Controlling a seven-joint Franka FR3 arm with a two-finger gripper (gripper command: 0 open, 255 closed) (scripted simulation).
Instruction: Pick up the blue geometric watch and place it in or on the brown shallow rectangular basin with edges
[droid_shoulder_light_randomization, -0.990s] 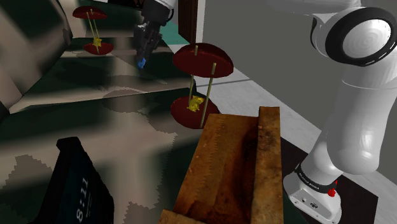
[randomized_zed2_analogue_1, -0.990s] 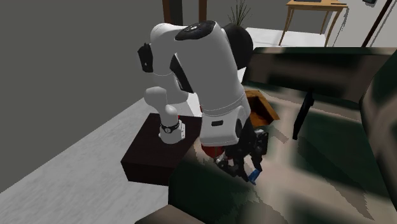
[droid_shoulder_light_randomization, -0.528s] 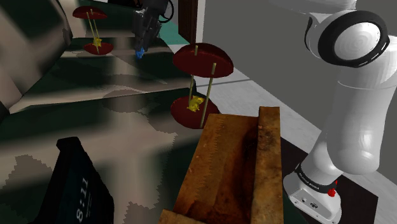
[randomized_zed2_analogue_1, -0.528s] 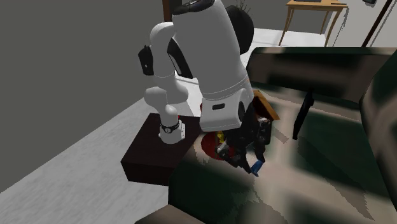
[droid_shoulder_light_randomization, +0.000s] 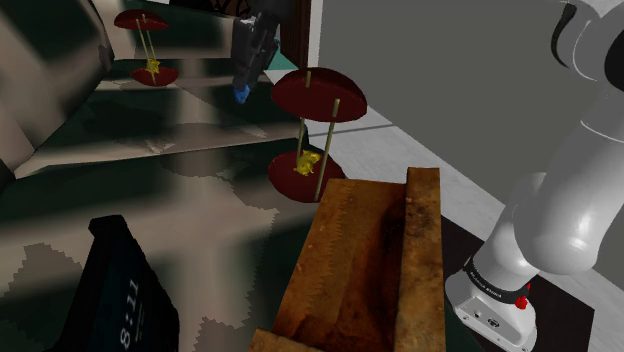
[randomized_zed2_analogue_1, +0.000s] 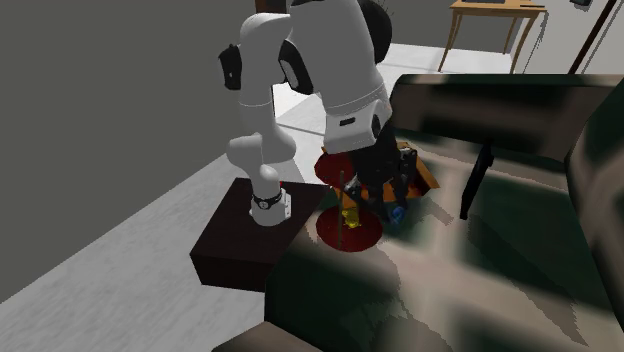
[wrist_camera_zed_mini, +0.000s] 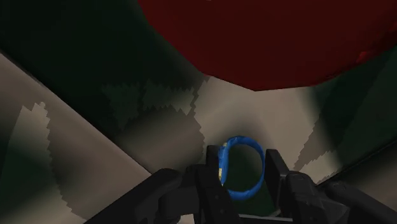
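A small blue ring-shaped watch (wrist_camera_zed_mini: 242, 167) is clasped between my two black fingers, held above the mottled dark green and beige surface. In the shoulder view my gripper (droid_shoulder_light_randomization: 242, 88) hangs at the back, with the blue watch (droid_shoulder_light_randomization: 240, 95) at its tip, just left of a dark red stand's top disc. The brown rough-textured basin (droid_shoulder_light_randomization: 372, 262) with raised edges lies in the foreground, well apart from the gripper. In the second exterior view the gripper (randomized_zed2_analogue_1: 396, 205) carries the watch (randomized_zed2_analogue_1: 397, 213) close to the brown basin (randomized_zed2_analogue_1: 424, 177), which the arm partly hides.
A two-tier dark red stand (droid_shoulder_light_randomization: 318, 96) with thin posts and a yellow figure stands between gripper and basin; its disc (wrist_camera_zed_mini: 267, 38) looms ahead of the fingers. A second red stand (droid_shoulder_light_randomization: 147, 46) is at the back left. A black clock (droid_shoulder_light_randomization: 127, 292) leans at the front left.
The gripper has risen off the surface with the watch and swung toward the shoulder view's right, nearer the red stand and the basin. The arm's upper links have swung with it.
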